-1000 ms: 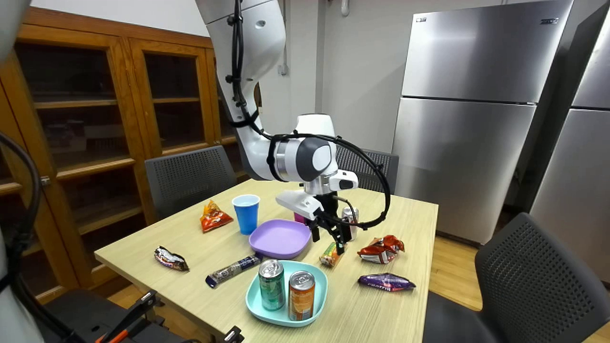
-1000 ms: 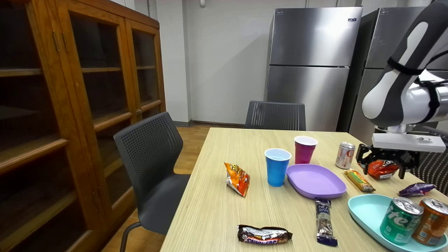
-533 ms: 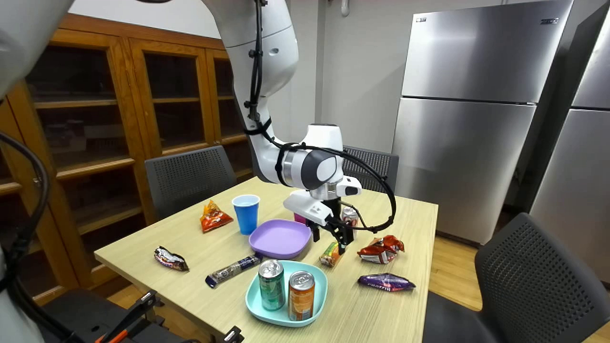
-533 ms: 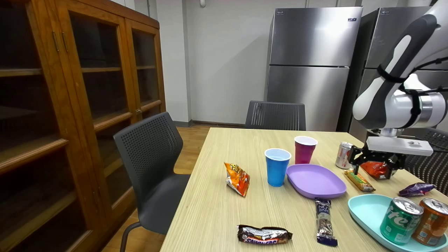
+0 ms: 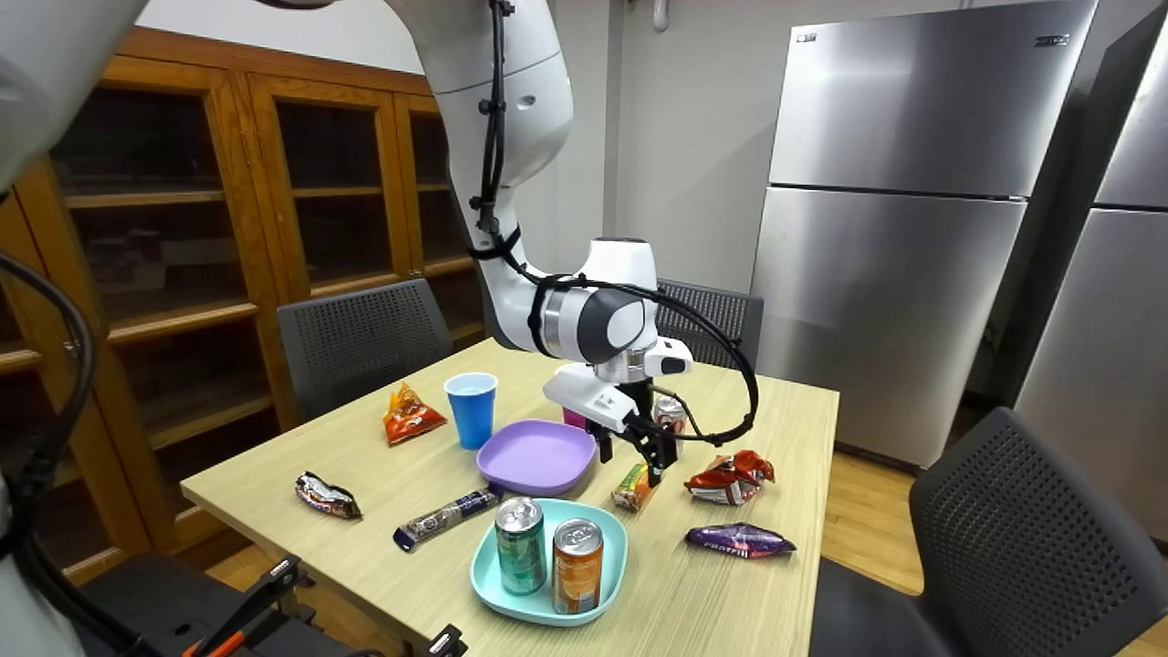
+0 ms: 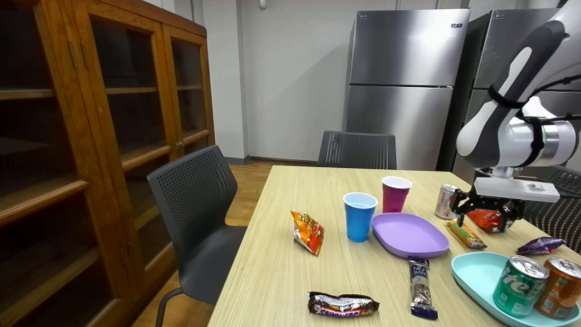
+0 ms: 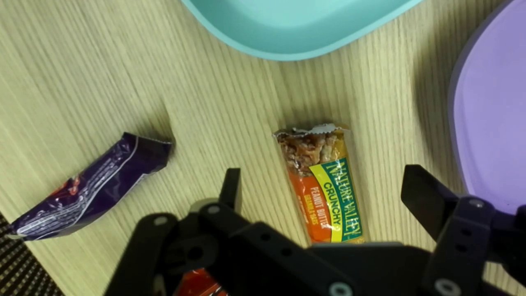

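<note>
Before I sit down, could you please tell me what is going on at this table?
A robot gripper hangs open above a Nature Valley bar, its fingers apart on either side, holding nothing. The bar, not yet grasped, lies on the table near a purple plate. A green can and an orange can stand upright in a teal tray.

A gray chair (image 6: 199, 218) stands between the wooden cabinet (image 6: 93, 131) and table (image 6: 268, 272).

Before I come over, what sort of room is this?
It looks like a break room or shared kitchen, judging by the two tall refrigerators, the glass-fronted wooden cabinet, and chairs around a table.
</note>
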Available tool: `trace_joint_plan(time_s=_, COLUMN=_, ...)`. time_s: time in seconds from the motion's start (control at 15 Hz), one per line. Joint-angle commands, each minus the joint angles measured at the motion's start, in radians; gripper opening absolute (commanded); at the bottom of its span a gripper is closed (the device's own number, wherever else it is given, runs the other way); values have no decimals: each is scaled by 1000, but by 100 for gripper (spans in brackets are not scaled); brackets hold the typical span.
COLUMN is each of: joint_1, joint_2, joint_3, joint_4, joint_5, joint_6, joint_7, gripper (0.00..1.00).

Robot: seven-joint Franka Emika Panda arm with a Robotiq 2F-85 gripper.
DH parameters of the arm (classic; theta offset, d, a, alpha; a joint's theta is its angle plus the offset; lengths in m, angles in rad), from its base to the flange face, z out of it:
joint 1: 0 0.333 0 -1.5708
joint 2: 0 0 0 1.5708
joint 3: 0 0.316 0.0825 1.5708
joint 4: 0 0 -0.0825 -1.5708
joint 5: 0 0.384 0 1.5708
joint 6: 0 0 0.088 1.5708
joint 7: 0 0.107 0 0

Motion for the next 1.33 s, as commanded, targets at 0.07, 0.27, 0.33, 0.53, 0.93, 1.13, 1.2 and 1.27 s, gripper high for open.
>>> trace_joint_plan(time_s=0.07, joint_1=11, joint_2=1, joint_3=-10, joint_4=2, joint_5=18, joint_6=-2, joint_7=-13, gripper=100)
trace_joint_plan(time_s=0.27, joint_1=-16, joint_2=11, joint_3=16, joint_4=14, joint_5=23, joint_6=8, joint_7=-51, gripper=100)
trace_joint_plan(time_s=0.33, joint_1=-21, joint_2=16, joint_3=22, joint_4=20, joint_5=27, joint_6=2, joint_7=-57, gripper=100)
trace_joint_plan(time_s=0.53, joint_1=-34, joint_2=22, joint_3=33, joint_4=24, joint_5=29, joint_6=14, joint_7=-84, gripper=100)
trace_joint_plan(time_s=0.93, joint_1=-52, joint_2=61, joint_3=42, joint_4=65, joint_5=27, joint_6=14, joint_7=-133, gripper=100)
trace_joint_plan(time_s=1.13, joint_1=-52, joint_2=87, joint_3=42, joint_4=97, joint_5=23, joint_6=5, joint_7=-140, gripper=100)
trace_joint_plan(time_s=1.2, joint_1=-52, joint_2=94, joint_3=43, joint_4=106, joint_5=23, joint_6=4, joint_7=-142, gripper=100)
trace_joint_plan(time_s=1.27, joint_1=-51, joint_2=105, joint_3=42, joint_4=119, joint_5=24, joint_6=2, joint_7=-140, gripper=100)
